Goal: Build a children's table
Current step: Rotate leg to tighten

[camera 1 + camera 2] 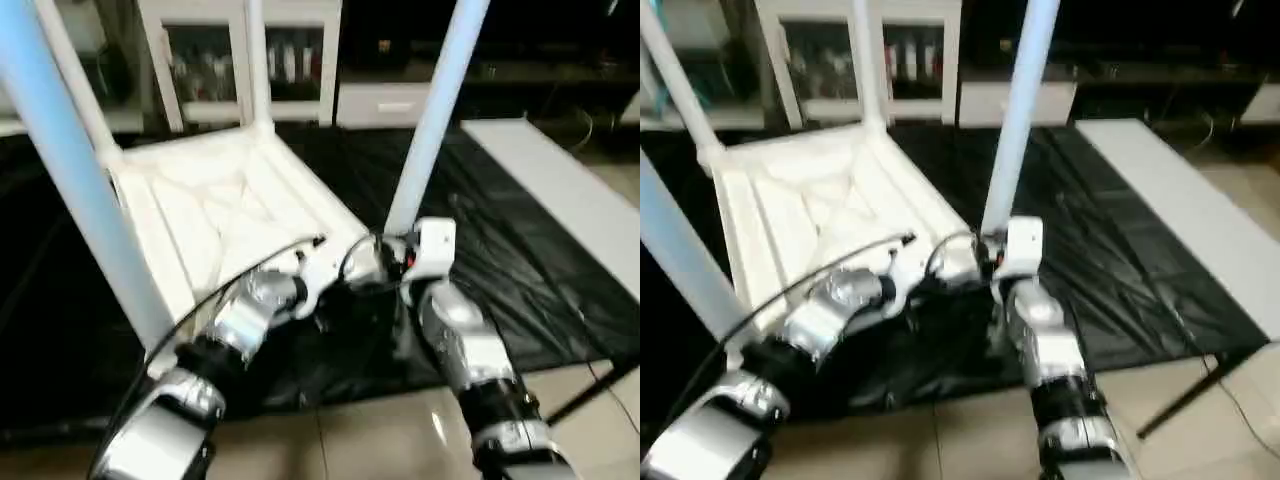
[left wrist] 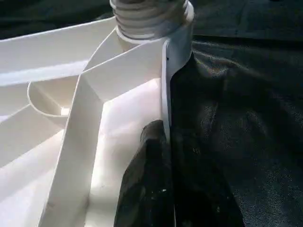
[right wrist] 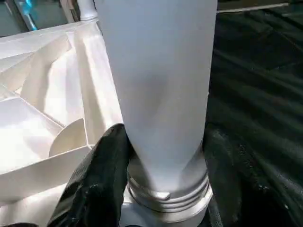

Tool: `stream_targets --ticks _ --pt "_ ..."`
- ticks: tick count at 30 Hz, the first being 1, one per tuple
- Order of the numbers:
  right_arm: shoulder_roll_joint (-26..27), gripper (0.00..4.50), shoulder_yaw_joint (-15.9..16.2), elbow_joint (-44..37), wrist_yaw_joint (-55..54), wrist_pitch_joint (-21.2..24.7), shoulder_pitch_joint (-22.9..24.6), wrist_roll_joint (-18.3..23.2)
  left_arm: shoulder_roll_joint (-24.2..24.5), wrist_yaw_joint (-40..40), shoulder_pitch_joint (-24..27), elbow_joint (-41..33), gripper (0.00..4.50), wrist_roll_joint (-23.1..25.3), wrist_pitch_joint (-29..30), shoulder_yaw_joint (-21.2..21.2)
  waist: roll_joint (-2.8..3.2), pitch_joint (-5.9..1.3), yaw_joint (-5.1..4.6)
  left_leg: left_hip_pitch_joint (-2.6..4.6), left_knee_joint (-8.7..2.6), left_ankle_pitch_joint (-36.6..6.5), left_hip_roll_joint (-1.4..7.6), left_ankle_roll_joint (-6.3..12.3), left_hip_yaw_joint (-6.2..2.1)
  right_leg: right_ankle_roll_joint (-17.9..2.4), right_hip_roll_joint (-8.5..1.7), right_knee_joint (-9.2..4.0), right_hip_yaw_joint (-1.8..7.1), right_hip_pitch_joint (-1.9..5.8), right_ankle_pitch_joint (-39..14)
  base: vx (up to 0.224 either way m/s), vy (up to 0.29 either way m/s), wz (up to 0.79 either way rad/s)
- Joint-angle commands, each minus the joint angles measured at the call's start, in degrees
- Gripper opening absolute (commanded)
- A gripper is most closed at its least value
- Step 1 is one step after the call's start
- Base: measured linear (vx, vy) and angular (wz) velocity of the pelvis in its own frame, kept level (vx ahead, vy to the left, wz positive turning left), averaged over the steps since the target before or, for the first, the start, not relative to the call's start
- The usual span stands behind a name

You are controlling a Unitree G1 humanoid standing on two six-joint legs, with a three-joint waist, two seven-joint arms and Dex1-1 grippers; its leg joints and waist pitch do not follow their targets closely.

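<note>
4 legs (image 1: 437, 115) cropped above

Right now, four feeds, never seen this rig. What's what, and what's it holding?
It's a humanoid robot with two arms. Two pictures come from its head, looking down over its silver forearms; the other two sit on its wrists. On a black sheet lies the children's table top, upside down, ribs showing, legs standing in its corners. The right gripper has its black fingers either side of the near leg, just above its threaded base. The left gripper is shut on the top's rim beside that corner.
</note>
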Motion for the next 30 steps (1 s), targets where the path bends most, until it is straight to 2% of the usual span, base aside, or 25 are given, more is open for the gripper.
stream_targets --ticks 1,3,4,5,7,8,9,10,11,12,15,16,17,18,20,21,22,24,25,30 --pt "1.42 2.54 2.34 -1.69 7.48 0.91 3.35 3.12 0.93 1.17 -0.85 0.25 0.00 0.56 -3.11 0.60 -0.24 -1.81 0.37 -0.56 -5.07 -14.35 1.24 1.77 0.85 -9.23 -2.34 -5.54 2.18 1.32 -15.87 0.000 0.000 0.00" --pt "0.27 2.68 2.60 -3.78 9.01 0.85 4.33 3.26 1.61 0.39 -0.61 0.17 0.00 0.64 -3.28 0.55 -0.21 -1.66 0.92 -0.28 -5.09 -14.01 1.39 2.74 1.28 -10.10 -2.39 -5.56 2.37 1.18 -15.10 0.000 0.000 0.00" --pt "-1.80 2.88 2.93 -7.21 11.01 1.15 5.91 3.50 2.80 -1.86 -0.17 -0.16 0.00 0.53 -3.99 0.25 -0.30 -1.77 1.03 -0.73 -5.11 -12.89 1.40 2.84 1.46 -9.78 -2.30 -5.35 2.28 1.59 -14.48 0.000 0.000 0.00" --pt "-1.80 2.88 2.93 -7.21 11.01 1.15 5.91 3.50 2.80 -1.86 -0.17 -0.16 0.00 0.53 -3.99 0.25 -0.23 -1.97 1.16 -0.87 -5.03 -11.24 1.48 2.84 1.58 -9.71 -2.36 -5.18 2.29 1.78 -12.98 0.000 0.000 0.00" --pt "-5.42 3.12 2.99 -12.04 14.87 2.81 7.96 4.49 4.67 -5.90 0.78 -1.42 0.00 -0.11 -4.36 -0.24 -0.17 -2.28 1.33 -0.97 -4.74 -6.58 1.41 3.20 1.77 -10.60 -2.14 -4.53 2.22 2.01 -6.40 0.000 0.000 0.00" --pt "-10.61 3.15 3.67 -17.03 20.60 4.96 10.07 5.33 7.15 -10.22 1.67 -2.73 0.00 -0.55 -4.78 -1.01 0.29 -2.38 1.54 -0.84 -4.59 -5.75 1.41 3.52 1.86 -11.06 -2.04 -4.30 2.24 2.01 -4.22 0.000 0.000 0.00" --pt "-11.11 3.21 3.77 -17.44 21.14 5.15 10.26 5.38 7.39 -10.62 1.74 -2.83 0.00 -0.57 -4.94 -1.10 -0.04 -2.56 1.70 -0.83 -4.11 -3.75 1.47 4.73 1.99 -11.89 -1.80 -3.84 2.33 2.11 0.95 0.000 0.000 0.00" --pt "-13.94 3.32 4.35 -19.48 24.58 5.96 11.26 5.71 8.74 -13.72 2.24 -3.57 0.00 -1.09 -6.21 -1.71 0.02 -2.54 1.75 -0.97 -4.06 -2.42 1.35 5.28 1.99 -12.43 -1.72 -3.64 2.29 2.16 3.20 0.051 0.015 -0.01" --pt "-16.45 3.51 5.23 -20.80 27.91 6.31 12.04 5.79 9.78 -16.61 2.78 -4.50 0.00 -1.80 -6.33 -2.16 0.33 -2.47 1.76 -1.04 -3.94 -1.64 1.24 5.99 2.08 -13.26 -1.66 -3.48 2.19 2.09 5.16 0.051 0.015 -0.01" --pt "-17.98 3.56 5.81 -21.57 30.01 6.48 12.50 5.82 10.40 -18.39 3.13 -5.11 0.00 -2.28 -6.18 -2.41 0.35 -2.61 1.89 -0.69 -3.83 -1.96 1.42 6.42 2.17 -14.00 -1.70 -3.40 2.19 2.05 6.11 0.000 0.000 0.00" --pt "-25.24 3.66 8.34 -26.10 40.41 6.92 15.27 6.41 14.42 -28.97 5.30 -8.96 0.00 -4.54 -7.73 -4.79 0.47 -2.64 1.89 -0.62 -3.65 -1.38 1.49 7.36 2.24 -15.47 -1.71 -3.11 2.14 2.07 7.99 0.000 0.000 0.00" --pt "-26.95 3.92 8.73 -27.47 42.91 7.35 15.93 6.91 15.43 -31.41 5.77 -9.91 0.00 -5.05 -7.97 -5.45 0.53 -2.72 2.06 -0.53 -3.49 -0.26 1.75 8.57 2.23 -16.45 -1.77 -2.90 2.15 2.21 10.01 0.000 0.000 0.00" --pt "-28.53 3.98 8.93 -29.06 44.99 8.56 16.47 7.94 16.22 -33.23 6.17 -10.98 0.00 -5.52 -7.25 -5.84 0.53 -2.72 2.06 -0.53 -3.49 -0.26 1.75 8.57 2.23 -16.45 -1.77 -2.90 2.15 2.21 10.01 0.000 0.000 0.00" --pt "-29.73 4.02 9.14 -30.27 46.59 9.69 16.80 8.86 16.81 -34.67 6.47 -11.85 0.00 -5.92 -6.96 -6.14 0.50 -2.69 2.19 -0.19 -3.30 1.00 1.79 9.74 2.39 -17.57 -1.65 -2.73 2.17 1.87 11.68 0.000 0.000 0.00" --pt "-31.13 4.10 9.63 -31.36 48.45 10.84 16.96 9.66 17.64 -36.73 6.94 -13.24 0.00 -6.47 -6.37 -6.65 0.49 -2.55 2.37 -0.18 -3.35 0.35 1.88 9.97 2.46 -18.17 -1.84 -2.77 2.14 1.71 10.23 0.000 0.000 0.00" --pt "-31.59 4.10 10.03 -31.49 49.30 10.99 16.86 9.66 18.00 -37.89 7.17 -14.02 0.00 -6.76 -6.09 -7.00 0.42 -2.48 2.56 -0.06 -3.52 -1.27 2.04 9.48 2.45 -18.14 -1.92 -2.91 2.11 1.78 7.76 0.000 0.000 0.00" --pt "-32.05 4.35 10.91 -31.22 50.71 10.90 16.46 9.22 18.41 -39.81 7.57 -15.44 0.00 -7.27 -5.50 -7.62 0.36 -2.29 2.56 -0.16 -3.74 -2.83 2.10 8.82 2.53 -17.82 -2.01 -3.07 2.13 1.75 5.14 0.000 0.000 0.00" --pt "-32.45 4.35 12.16 -30.63 52.49 10.73 15.83 8.50 18.72 -42.02 8.06 -17.32 0.00 -7.86 -4.37 -8.32 0.35 -2.20 2.56 -0.04 -3.90 -5.01 2.14 7.37 2.64 -17.39 -2.08 -3.30 2.21 1.62 1.83 0.000 0.000 0.00" --pt "-32.41 4.35 12.98 -30.18 53.12 10.48 15.29 7.95 18.69 -42.62 8.15 -17.93 0.00 -7.87 -3.97 -8.67 0.09 -2.10 2.50 0.00 -3.98 -6.05 2.16 6.74 2.74 -17.08 -2.03 -3.42 2.28 1.50 0.49 0.000 0.000 0.00" --pt "-32.16 4.35 15.75 -27.86 55.12 10.09 12.53 5.78 18.41 -43.43 8.15 -19.00 0.00 -7.75 -3.25 -9.38 0.00 -1.92 2.69 -0.04 -4.11 -7.94 2.07 4.81 3.02 -15.32 -1.98 -3.55 2.73 1.31 -3.56 0.000 0.000 0.00"
